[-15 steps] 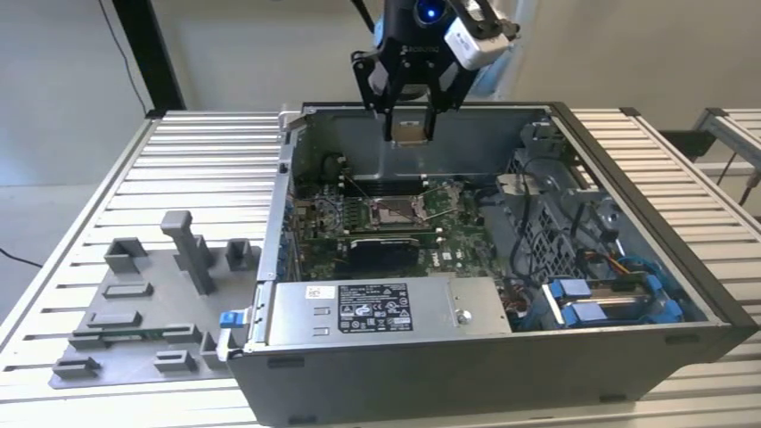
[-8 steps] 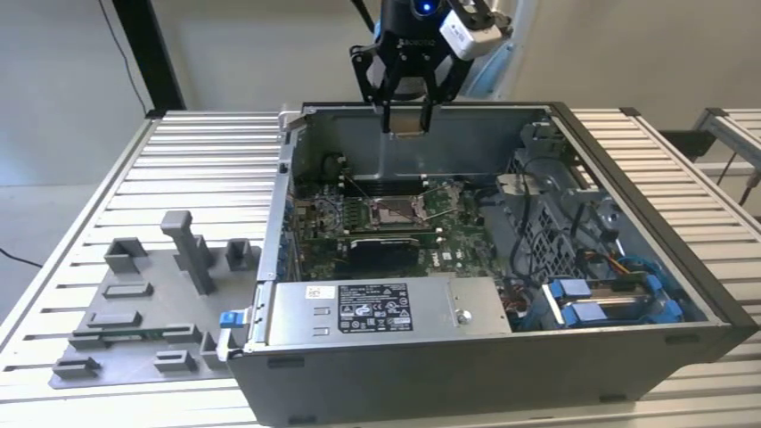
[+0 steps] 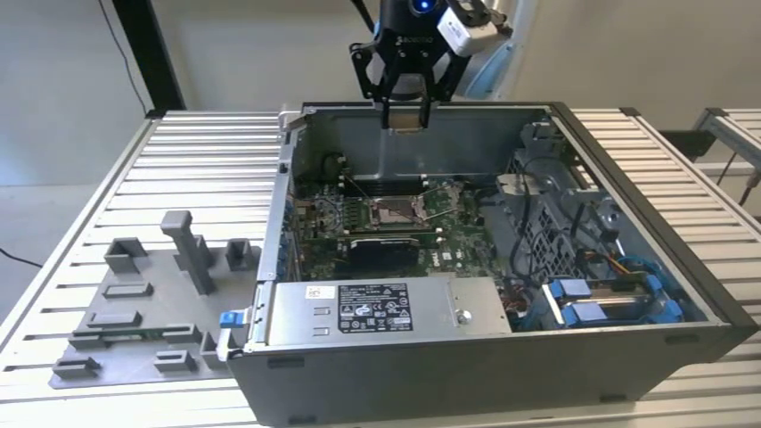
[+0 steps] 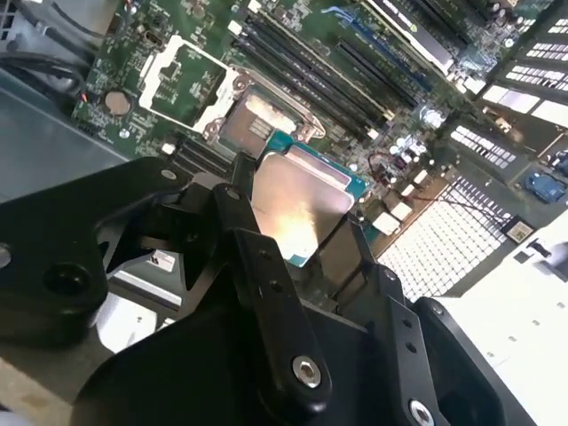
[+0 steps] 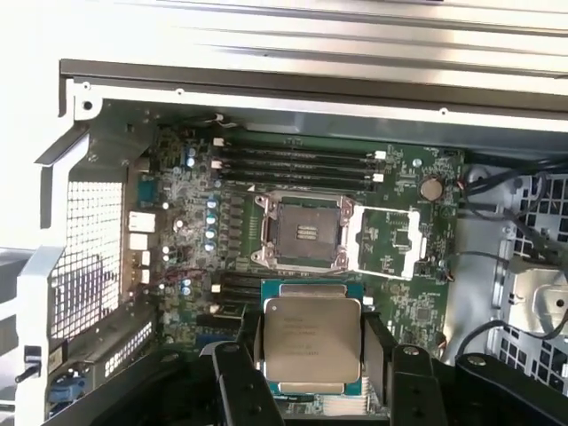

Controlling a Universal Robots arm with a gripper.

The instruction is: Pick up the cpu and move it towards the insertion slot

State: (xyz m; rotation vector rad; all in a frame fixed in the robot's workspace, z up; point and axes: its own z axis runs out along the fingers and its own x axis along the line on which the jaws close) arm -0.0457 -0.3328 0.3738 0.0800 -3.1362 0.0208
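- An open computer case [image 3: 666, 294] lies on its side on a ribbed metal table [image 3: 202, 169], its open face turned up; it sits toward the exterior view's right of the tabletop.
- On the case floor lies the green board [image 3: 458, 236]. The slot [image 3: 395, 212] sits near the board's middle, its metal frame swung open beside it, and its tan centre bare.
- In the first wrist view the slot [image 5: 303, 232] is a square socket between rows of dark memory sockets [image 5: 297, 160], with the hinged frame [image 5: 390, 240] lying flat alongside.
- A boxed power supply [image 3: 380, 308] with a white label fills the case's near edge; blue-clipped drive bays [image 3: 607, 299] sit at the near corner on the exterior view's right.
- A grey fixture plate [image 3: 155, 312] with upright blocks rests on the tabletop near the corner on the exterior view's left, just beside the case.
- The gripper [image 3: 407, 120] hangs over the inside of the case, well clear of the board, its fingers closed on the cpu [image 3: 408, 116].
- In the first wrist view the cpu [image 5: 312, 342] shows its silvery face, clamped by two opposite edges between the black fingers [image 5: 238, 377].
- The chip is close to square, so no long axis stands out; it is held level, its flat face up.
- In the second wrist view the cpu [image 4: 297, 209] glints, held apart from the slot [image 4: 253, 120].
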